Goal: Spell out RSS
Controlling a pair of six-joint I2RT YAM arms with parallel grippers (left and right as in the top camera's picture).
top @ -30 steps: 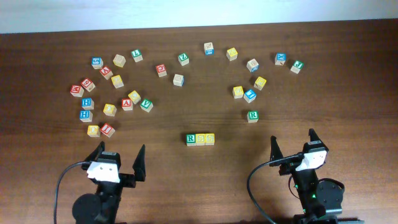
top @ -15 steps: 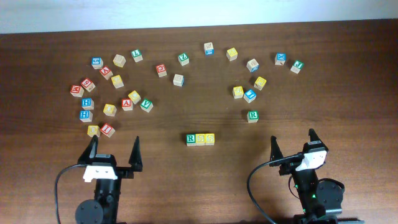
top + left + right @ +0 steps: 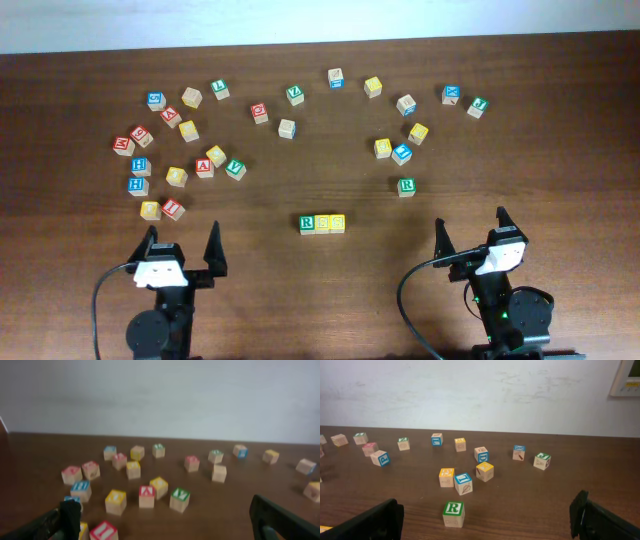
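Three cubes stand side by side in a row at the table's front centre: a green R cube (image 3: 307, 222), then a yellow cube (image 3: 322, 222) and another yellow cube (image 3: 337, 222), touching one another. My left gripper (image 3: 182, 236) is open and empty, to the front left of the row; in the left wrist view (image 3: 164, 512) its fingers frame the left cluster of cubes. My right gripper (image 3: 470, 222) is open and empty, to the front right of the row. The row does not show in the left wrist view.
A second green R cube (image 3: 406, 186) stands alone ahead of the right gripper and shows in the right wrist view (image 3: 453, 512). Several lettered cubes lie scattered in an arc across the far half of the table. A red cube (image 3: 173, 209) and a yellow cube (image 3: 150, 210) lie just ahead of the left gripper.
The left arm has turned slightly to point straight ahead and is still moving, gripper still open. The right arm and the cubes have not moved.
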